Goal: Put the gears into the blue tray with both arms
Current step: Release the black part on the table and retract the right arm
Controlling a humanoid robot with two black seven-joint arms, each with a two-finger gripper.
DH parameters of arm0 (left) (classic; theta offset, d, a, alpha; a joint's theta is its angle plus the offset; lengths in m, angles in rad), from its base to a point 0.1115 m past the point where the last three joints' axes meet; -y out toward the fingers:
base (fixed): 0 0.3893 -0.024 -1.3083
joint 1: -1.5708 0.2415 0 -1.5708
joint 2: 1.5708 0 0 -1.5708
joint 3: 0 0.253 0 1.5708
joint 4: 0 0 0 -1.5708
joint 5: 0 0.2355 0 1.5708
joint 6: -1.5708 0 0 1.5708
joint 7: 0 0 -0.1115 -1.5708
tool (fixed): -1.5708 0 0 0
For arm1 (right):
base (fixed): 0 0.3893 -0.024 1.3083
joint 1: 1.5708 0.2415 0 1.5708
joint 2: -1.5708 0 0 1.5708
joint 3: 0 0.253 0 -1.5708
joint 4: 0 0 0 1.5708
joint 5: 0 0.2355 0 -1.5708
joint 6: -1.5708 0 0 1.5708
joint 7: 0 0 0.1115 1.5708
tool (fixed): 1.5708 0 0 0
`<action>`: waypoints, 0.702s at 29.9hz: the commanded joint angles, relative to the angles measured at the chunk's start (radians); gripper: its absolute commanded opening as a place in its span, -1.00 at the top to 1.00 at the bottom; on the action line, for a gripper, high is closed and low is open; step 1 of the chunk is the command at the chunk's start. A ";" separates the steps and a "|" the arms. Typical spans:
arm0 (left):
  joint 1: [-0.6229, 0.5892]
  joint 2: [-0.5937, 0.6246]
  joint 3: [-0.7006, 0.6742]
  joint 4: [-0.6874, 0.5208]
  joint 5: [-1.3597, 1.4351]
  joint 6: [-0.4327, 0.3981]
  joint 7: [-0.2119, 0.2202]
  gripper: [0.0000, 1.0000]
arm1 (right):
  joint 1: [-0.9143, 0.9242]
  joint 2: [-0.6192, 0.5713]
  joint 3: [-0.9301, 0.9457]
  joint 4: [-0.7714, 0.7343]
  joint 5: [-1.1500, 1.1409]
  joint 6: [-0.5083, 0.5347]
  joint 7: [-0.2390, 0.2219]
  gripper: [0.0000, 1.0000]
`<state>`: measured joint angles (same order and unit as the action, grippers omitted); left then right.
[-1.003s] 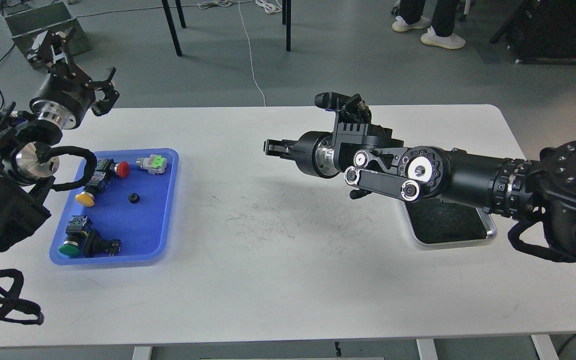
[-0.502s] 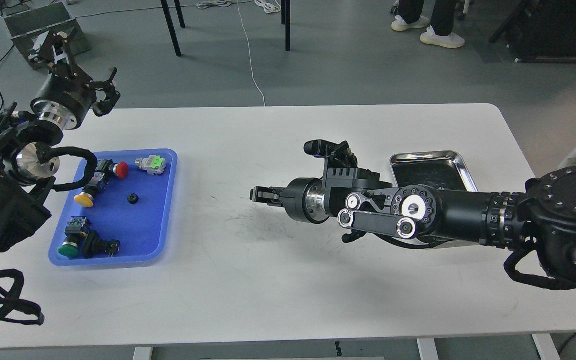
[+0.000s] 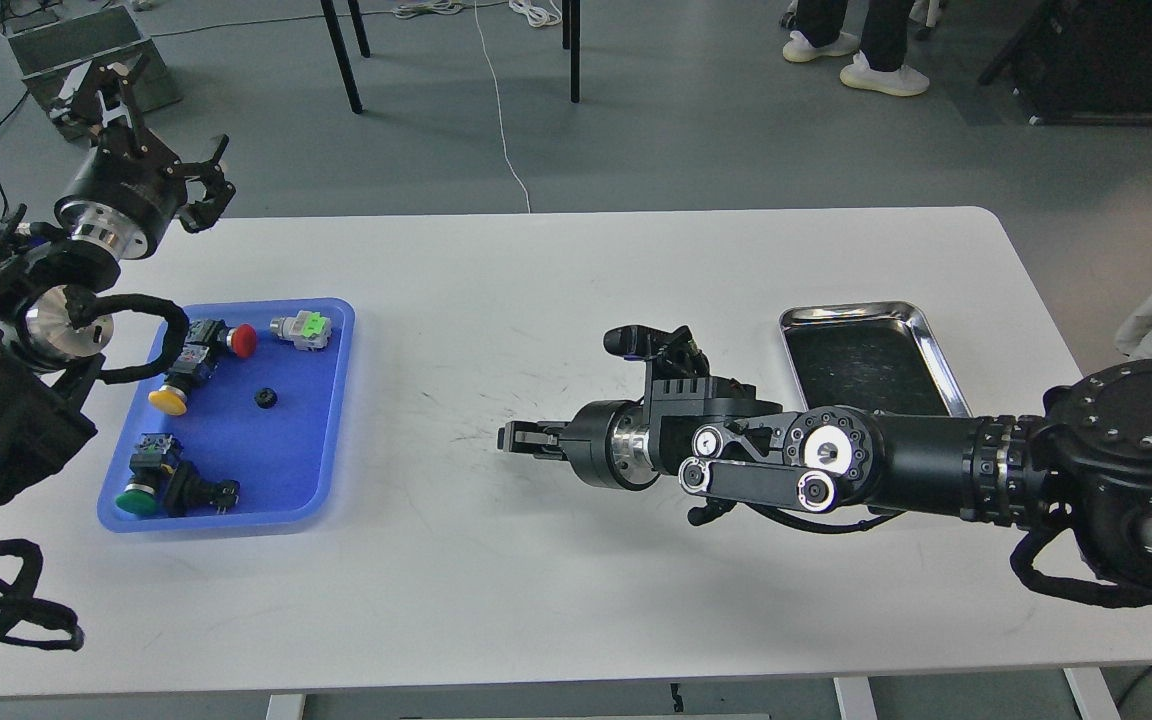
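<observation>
- One tiny black toothed gear [image 3: 267, 397] lies inside the bright blue rectangular plastic tray [image 3: 332, 420], near the tray's middle, touching none of the other parts there
- Four push-button switches share the blue tray with the gear: a red-capped switch [image 3: 226, 339] and a grey switch with a green cap [image 3: 303, 329] toward the tray's far edge, a yellow-capped switch [image 3: 173, 393] to the left of the gear, and a green-capped switch [image 3: 148, 488] in the tray's near left corner
- Left black gripper [image 3: 198, 185] hangs beyond the far left corner of the blue tray, past the edge of the white rectangular table [image 3: 556, 580], its claw-like fingers spread apart and holding nothing
- Right black gripper [image 3: 514, 438] points toward the blue tray from well to its right, low over the bare table; it is seen side-on and dark, its fingers nearly closed, and I cannot tell whether anything sits between them
- Far to the right of the blue tray, behind the right arm, lies a shiny steel tray with a dark inside [image 3: 926, 330]; no gear can be made out in it
</observation>
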<state>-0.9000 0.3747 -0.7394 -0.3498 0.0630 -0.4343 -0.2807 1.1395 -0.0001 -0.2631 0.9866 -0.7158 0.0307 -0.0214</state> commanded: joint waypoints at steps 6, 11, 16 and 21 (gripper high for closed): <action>0.006 0.003 0.002 0.000 0.000 0.000 0.000 -0.96 | -0.003 0.000 0.001 -0.037 0.001 0.000 -0.005 0.30; 0.006 0.003 0.002 0.000 0.001 0.008 0.000 -0.96 | -0.006 0.000 0.004 -0.069 0.009 -0.011 0.000 -0.17; 0.004 0.007 0.005 0.000 0.006 0.011 0.003 -0.96 | -0.004 0.000 0.095 -0.120 0.016 -0.020 0.004 -0.65; 0.006 0.010 0.006 0.000 0.018 0.011 0.014 -0.96 | 0.003 0.000 0.290 -0.207 0.019 -0.018 0.004 -0.85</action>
<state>-0.8944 0.3826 -0.7340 -0.3498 0.0709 -0.4230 -0.2711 1.1379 0.0000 -0.0759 0.8249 -0.6982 0.0109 -0.0169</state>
